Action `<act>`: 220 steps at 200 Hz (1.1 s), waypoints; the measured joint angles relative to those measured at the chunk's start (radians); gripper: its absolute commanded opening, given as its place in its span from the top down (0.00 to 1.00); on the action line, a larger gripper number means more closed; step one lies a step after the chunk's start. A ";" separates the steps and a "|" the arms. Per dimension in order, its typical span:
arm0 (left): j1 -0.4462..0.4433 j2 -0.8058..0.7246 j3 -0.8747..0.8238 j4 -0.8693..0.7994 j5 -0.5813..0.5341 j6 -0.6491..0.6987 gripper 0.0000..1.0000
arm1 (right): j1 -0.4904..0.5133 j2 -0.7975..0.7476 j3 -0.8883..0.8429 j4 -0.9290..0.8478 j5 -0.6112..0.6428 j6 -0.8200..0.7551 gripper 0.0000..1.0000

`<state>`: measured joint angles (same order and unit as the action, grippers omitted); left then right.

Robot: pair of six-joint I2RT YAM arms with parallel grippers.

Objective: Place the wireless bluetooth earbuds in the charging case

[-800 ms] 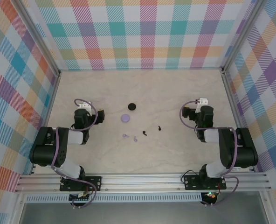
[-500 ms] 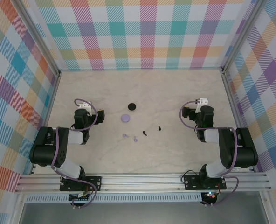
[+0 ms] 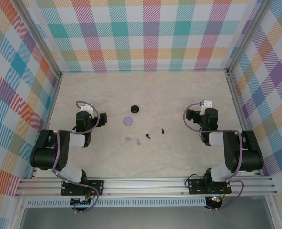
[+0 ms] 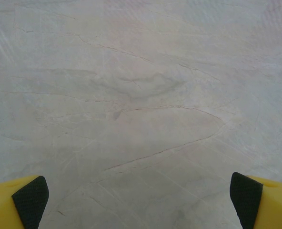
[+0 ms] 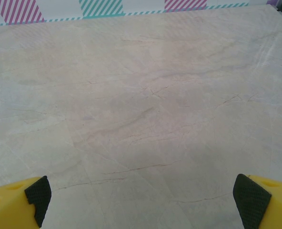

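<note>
1. At table (image 3: 179, 95) centre: lavender buds (image 3: 127, 139) left, black buds (image 3: 147, 136) right, cases (image 3: 127, 120) just beyond.
2. Left fingers (image 4: 30, 195) wide apart, empty; lavender pair nearer, off rightward.
3. Right fingers (image 5: 36, 193) wide apart, empty; black pair nearer, off leftward; bud axes too small to read.

Four earbuds (image 3: 147, 136), two round cases (image 3: 128, 121)

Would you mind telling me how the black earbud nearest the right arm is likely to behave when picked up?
The black earbud looks tiny beside the lavender case, so it is probably very light and may skid on the smooth table if nudged. Its curved comma shape suggests it could pivot or slip out of a pinch.
</note>
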<state>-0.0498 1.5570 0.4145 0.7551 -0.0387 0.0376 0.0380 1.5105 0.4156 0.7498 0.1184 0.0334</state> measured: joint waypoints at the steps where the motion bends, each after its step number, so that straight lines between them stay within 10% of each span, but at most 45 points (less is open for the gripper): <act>1: 0.000 -0.001 0.000 -0.002 0.000 0.000 0.00 | 0.000 -0.001 0.000 -0.003 0.000 0.000 0.00; 95: 0.000 -0.210 0.328 -0.589 0.026 -0.167 0.00 | 0.000 -0.129 0.399 -0.733 -0.014 0.135 0.00; 220: -0.218 0.364 0.925 -1.038 0.397 -0.224 0.29 | 0.215 0.126 0.610 -1.017 -0.433 0.300 0.06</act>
<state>-0.2676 1.9213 1.3396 -0.2825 0.3584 -0.1864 0.2531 1.6363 1.0252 -0.2668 -0.3149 0.3332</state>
